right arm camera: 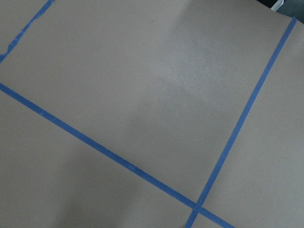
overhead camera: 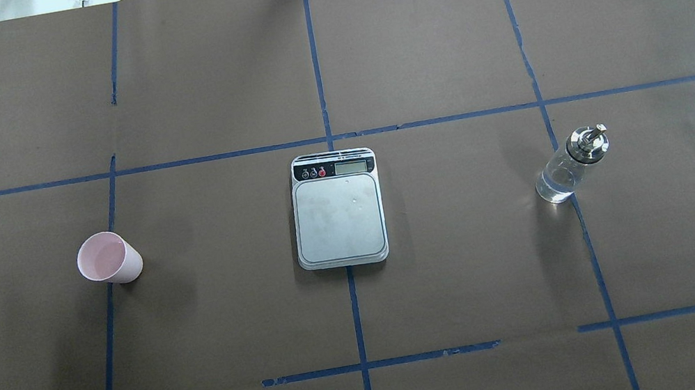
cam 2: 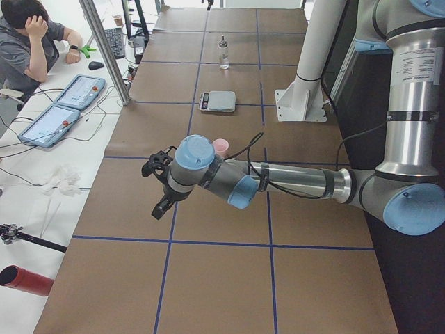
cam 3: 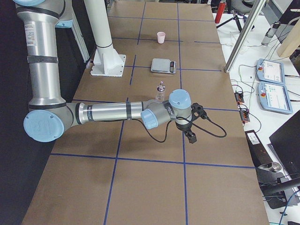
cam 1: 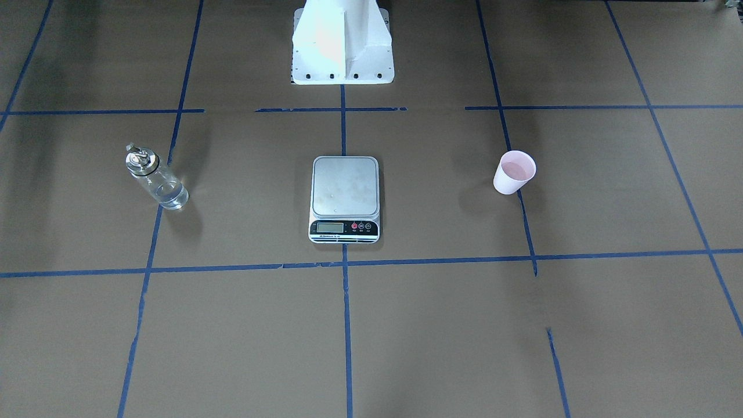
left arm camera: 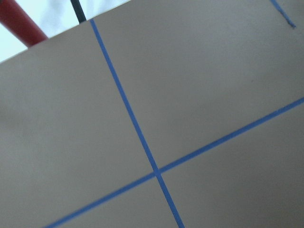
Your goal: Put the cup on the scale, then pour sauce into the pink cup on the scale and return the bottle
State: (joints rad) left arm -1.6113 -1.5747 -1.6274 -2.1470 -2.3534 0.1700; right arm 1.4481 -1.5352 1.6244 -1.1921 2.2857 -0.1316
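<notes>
The pale pink cup (overhead camera: pixel 109 259) stands upright on the brown table, on my left side, but on the right in the front view (cam 1: pixel 514 172). The scale (overhead camera: pixel 337 207) lies in the middle with a bare steel platform (cam 1: pixel 345 186). The clear glass bottle (overhead camera: pixel 572 164) with a silver cap stands on my right side (cam 1: pixel 155 176), with clear sauce (overhead camera: pixel 554 183) low in it. My left gripper (cam 2: pixel 154 188) hovers near the table's left end, short of the cup (cam 2: pixel 220 145). My right gripper (cam 3: pixel 196 123) hovers near the right end, short of the bottle (cam 3: pixel 161 91). I cannot tell whether either is open.
Blue tape lines (overhead camera: pixel 315 73) grid the brown paper. The white robot pedestal (cam 1: pixel 342 43) stands behind the scale. An operator (cam 2: pixel 28 42) sits by tablets (cam 2: pixel 66 104) past the far edge. A red cylinder (cam 2: pixel 24 280) lies off the table's left end.
</notes>
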